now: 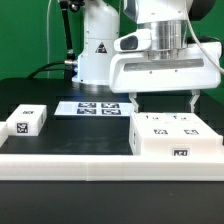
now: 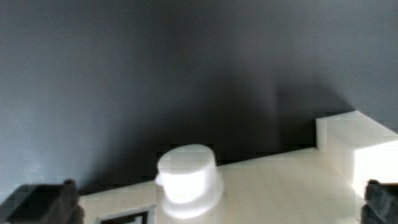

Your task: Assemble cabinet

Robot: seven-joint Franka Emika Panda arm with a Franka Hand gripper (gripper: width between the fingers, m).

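The cabinet [image 1: 175, 138] is a large white box with small tagged fronts on top, lying on the black table at the exterior view's right. My gripper [image 1: 163, 105] hangs just above it, open wide and empty, with one finger [image 1: 133, 102] near its one end and the other past the middle. In the wrist view the cabinet's white surface [image 2: 338, 160] fills the corner, with a short round white peg [image 2: 187, 178] standing out from it. My gripper [image 2: 210, 205] shows only its two dark fingertips [image 2: 45, 205] at either side of the peg, not touching it.
A small white tagged block [image 1: 27, 121] lies at the exterior view's left. The marker board [image 1: 98, 107] lies flat behind, before the robot's base [image 1: 100, 50]. A low white ledge [image 1: 90, 165] runs along the table's front.
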